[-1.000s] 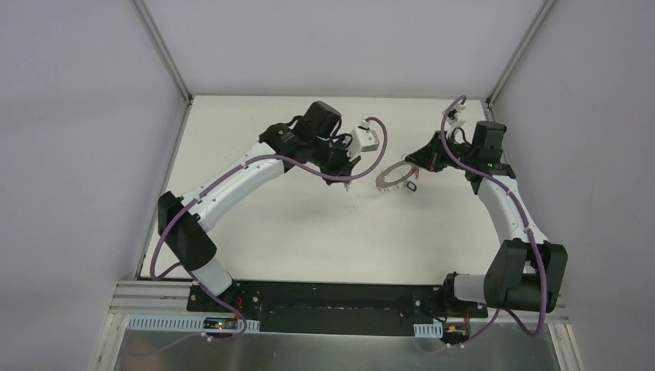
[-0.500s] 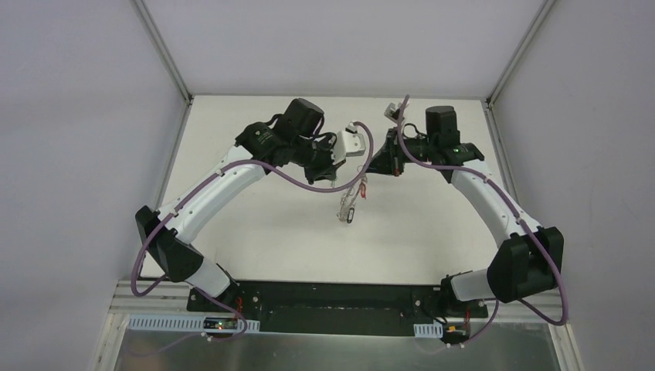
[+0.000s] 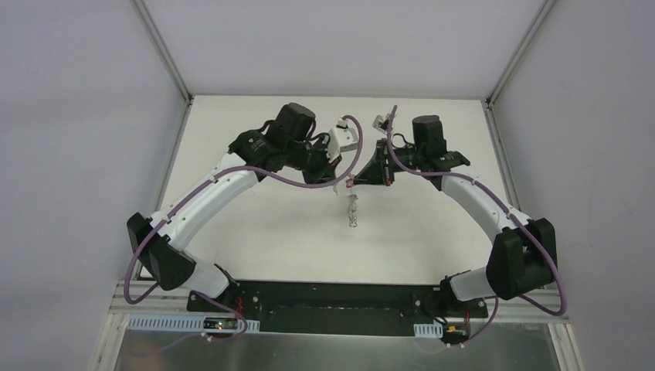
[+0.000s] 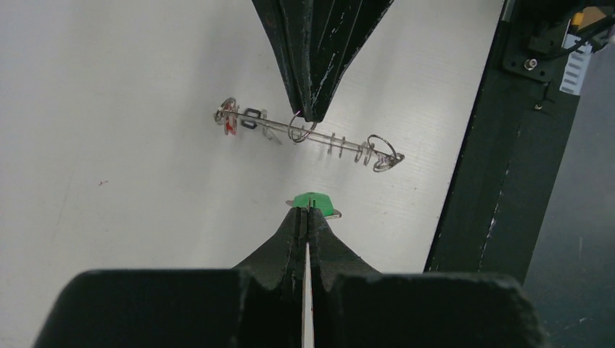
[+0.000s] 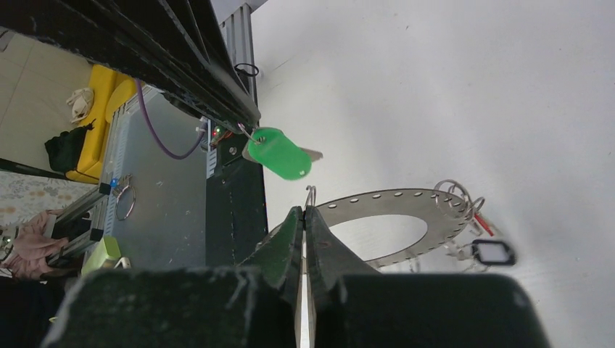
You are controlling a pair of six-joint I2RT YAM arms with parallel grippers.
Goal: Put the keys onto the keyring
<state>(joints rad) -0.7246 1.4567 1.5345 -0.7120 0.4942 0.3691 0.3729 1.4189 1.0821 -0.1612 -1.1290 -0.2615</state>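
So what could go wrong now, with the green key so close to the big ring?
The left tool pinches the green key only by its small wire ring, so it might slip out and fall. The keyring hangs from one thin wire loop in the right tool, so it may swing or twist, and the key could miss. The two tool tips are very close and could bump.

Left arm (image 3: 224,182) and right arm (image 3: 479,197) tip to tip over white table (image 3: 255,232), keyring (image 3: 353,210) edge-on beneath.
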